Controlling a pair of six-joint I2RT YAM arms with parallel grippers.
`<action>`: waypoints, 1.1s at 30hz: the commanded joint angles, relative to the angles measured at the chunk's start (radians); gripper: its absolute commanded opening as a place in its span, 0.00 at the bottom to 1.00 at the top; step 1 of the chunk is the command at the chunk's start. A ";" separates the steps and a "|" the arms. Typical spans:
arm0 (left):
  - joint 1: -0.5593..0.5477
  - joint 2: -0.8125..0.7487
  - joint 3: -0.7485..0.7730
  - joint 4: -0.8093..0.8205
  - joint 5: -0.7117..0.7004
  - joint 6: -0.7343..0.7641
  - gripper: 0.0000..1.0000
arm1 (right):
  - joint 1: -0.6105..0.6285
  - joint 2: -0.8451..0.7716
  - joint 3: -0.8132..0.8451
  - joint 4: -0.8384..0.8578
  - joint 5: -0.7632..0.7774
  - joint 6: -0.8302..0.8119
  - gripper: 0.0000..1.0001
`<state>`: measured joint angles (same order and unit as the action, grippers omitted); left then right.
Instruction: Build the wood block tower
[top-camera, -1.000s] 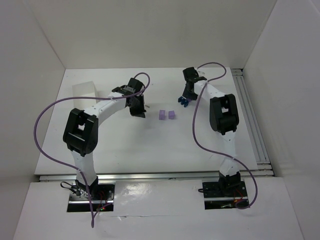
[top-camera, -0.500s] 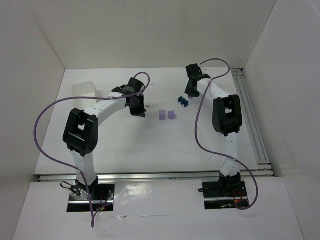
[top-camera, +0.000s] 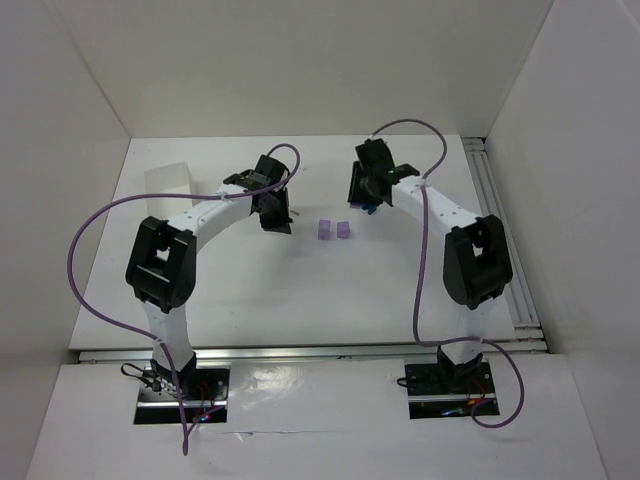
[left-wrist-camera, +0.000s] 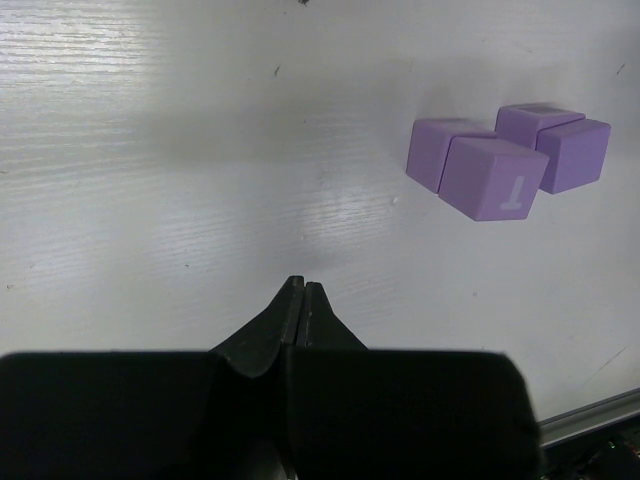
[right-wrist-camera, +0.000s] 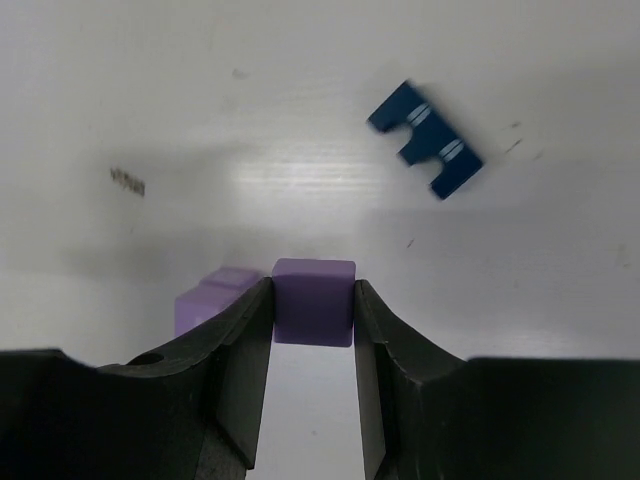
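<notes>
My R gripper (right-wrist-camera: 313, 296) is clamped on a purple cube (right-wrist-camera: 314, 315). In the wrist cam both fingers press flat vs. its sides, w/ the cube's far edge poking just past the tips. It looks sharp and shaded, while the rest of that view is smeared. How high it sits above the table (top-camera: 300, 290) I can't tell from this cam.

Just past my finger on the left of that view lies a half-hidden purple block (right-wrist-camera: 205, 305), paler and blurred (it may be part of the group described below, can't tell). Further out, up and to the right, a dark blue block (right-wrist-camera: 428, 136) lies flat on the white surface. It's notched along one long edge w/ two pale stripes, and is well apart from the cube I hold.

My L gripper (left-wrist-camera: 301, 296) is pinched tight, tips touching each other in one point, low over bare table. Ahead and to the right in its cam sits the purple cluster (left-wrist-camera: 509, 160): four cubes by the look of it, touching one another. The nearest one carries a white "T" on its side.

From overhead the cluster reads as two small lumps side by side, mid-table btwn my two grippers and apart from both. My R gripper hangs just behind and to the right of it. A translucent box (top-camera: 168, 180) stands toward the far-left part of the table, beyond my L arm and well apart from the blocks.
</notes>
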<state>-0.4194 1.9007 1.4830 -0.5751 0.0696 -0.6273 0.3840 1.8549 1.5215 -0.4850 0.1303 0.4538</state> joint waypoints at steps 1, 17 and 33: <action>0.007 -0.034 0.008 0.008 0.003 0.009 0.02 | 0.062 -0.005 -0.017 0.014 -0.021 -0.027 0.32; 0.007 -0.055 0.010 -0.011 -0.007 0.009 0.02 | 0.128 0.043 -0.060 0.002 0.014 -0.056 0.32; 0.007 -0.046 0.010 -0.011 -0.007 0.009 0.02 | 0.138 0.070 -0.070 0.011 0.026 -0.056 0.34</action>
<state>-0.4194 1.9003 1.4830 -0.5770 0.0677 -0.6281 0.5129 1.9156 1.4525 -0.4908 0.1276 0.4061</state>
